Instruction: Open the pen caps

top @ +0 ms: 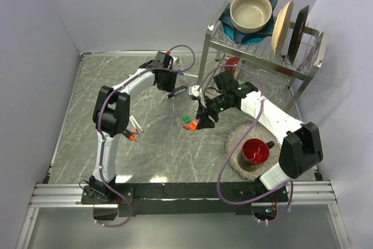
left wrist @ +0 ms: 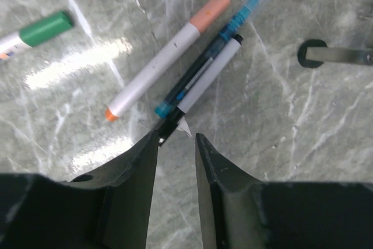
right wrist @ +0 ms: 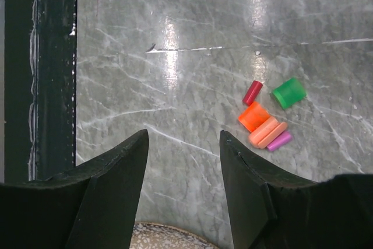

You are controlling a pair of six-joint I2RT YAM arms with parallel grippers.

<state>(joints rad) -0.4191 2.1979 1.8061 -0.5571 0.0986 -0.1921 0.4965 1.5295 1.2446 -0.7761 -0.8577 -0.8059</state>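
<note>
Parted narrowly and apparently holding nothing, the left gripper (left wrist: 176, 138) noses at markers (left wrist: 201, 77) near the counter's far edge, seemingly lining up a pull, while the right gripper (right wrist: 183, 135), wide and empty, hangs over loose pen caps (right wrist: 268, 118) heaped mid-counter.

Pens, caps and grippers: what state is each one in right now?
Left gripper: open, gripping nothing.
Right gripper: open, empty.
Green cap: on, not pulled off.
Peach cap: on, not pulled off.
Loose caps: off, lying in a small cluster.
Red cup: upright on the mat.
</note>
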